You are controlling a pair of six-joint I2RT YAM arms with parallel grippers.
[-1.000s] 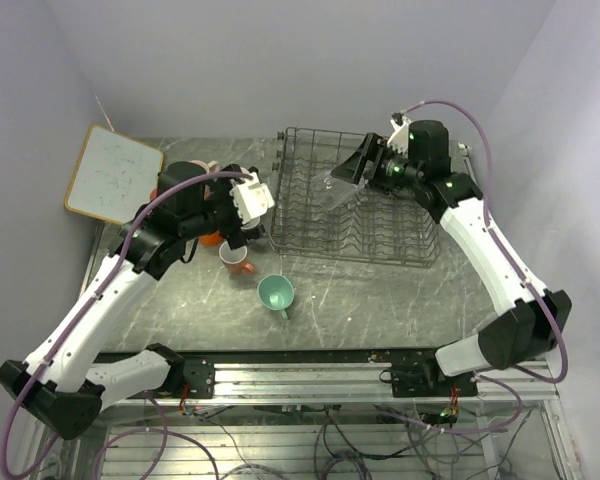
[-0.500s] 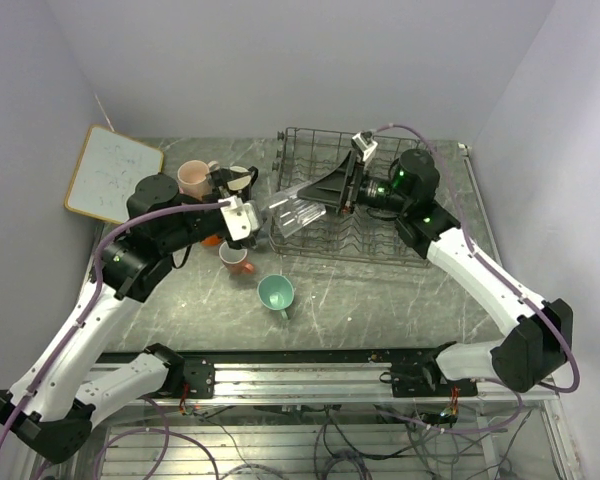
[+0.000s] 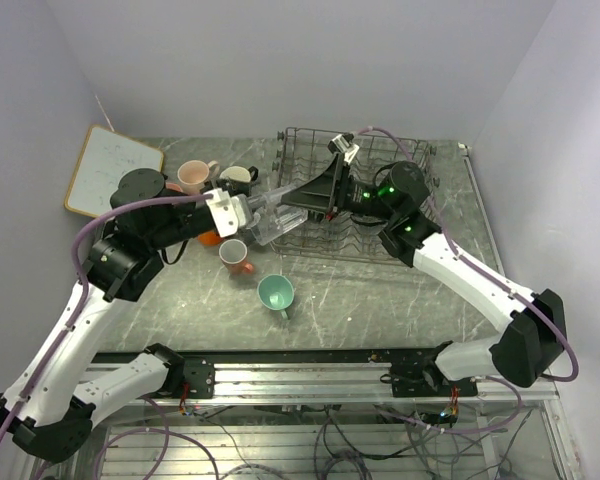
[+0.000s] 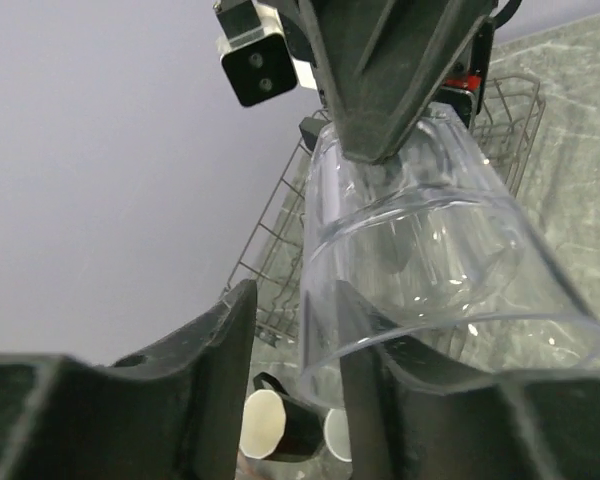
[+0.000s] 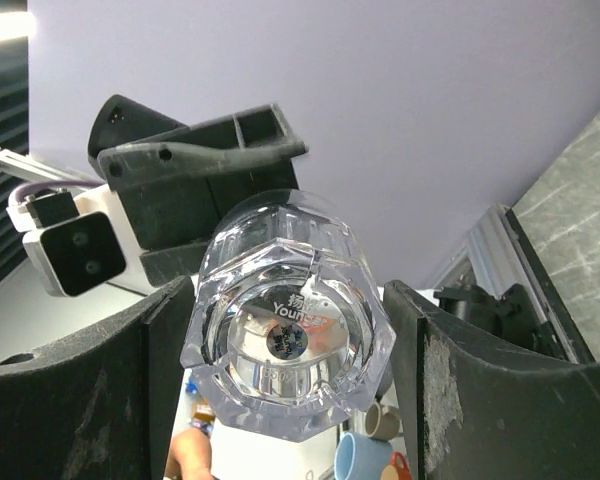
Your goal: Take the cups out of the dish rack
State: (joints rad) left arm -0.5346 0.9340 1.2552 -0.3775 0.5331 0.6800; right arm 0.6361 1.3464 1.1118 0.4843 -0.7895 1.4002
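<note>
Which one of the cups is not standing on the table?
The clear glass: the right fingers hold it in the air, on its side. The mint green cup and salmon cup stand upright on the table.

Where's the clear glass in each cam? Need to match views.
Top external: clear glass in mid-air, just left of the dish rack.
Left wrist: centre-right, mouth toward the camera.
Right wrist: centre, base toward the camera.
Shared landmark: left gripper, at the glass's rim in all three views.
</note>
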